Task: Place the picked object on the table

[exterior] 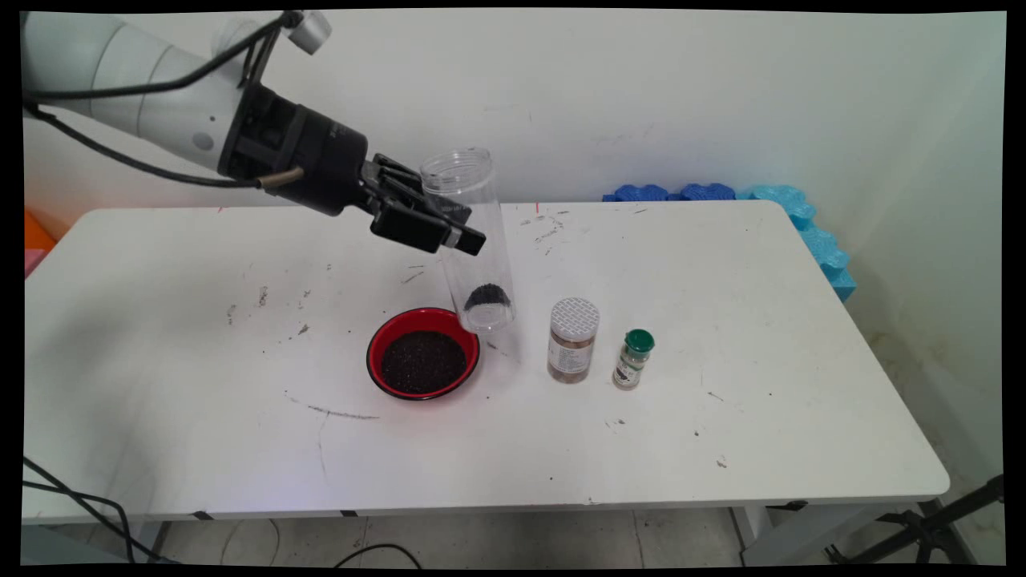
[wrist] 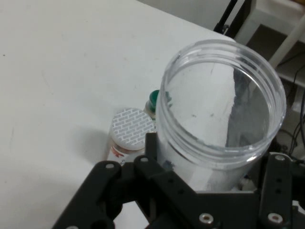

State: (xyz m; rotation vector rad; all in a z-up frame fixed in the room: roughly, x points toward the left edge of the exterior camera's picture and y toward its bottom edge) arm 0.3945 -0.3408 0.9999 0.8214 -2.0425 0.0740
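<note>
Above the middle of the tabletop, the gripper is clamped on the upper part of a tall clear plastic jar, which it holds off the surface, nearly upright with a slight tilt, its open mouth up. A small heap of dark grains lies in the jar's bottom. The jar's base hangs just over the far right rim of a red bowl, which stands on the tabletop and is filled with the same dark grains. To the right of the bowl stands a small jar with a patterned white lid, and just right of that a smaller bottle with a green cap. Behind the far right corner of the tabletop, blue foam pieces lean by the wall.
</note>
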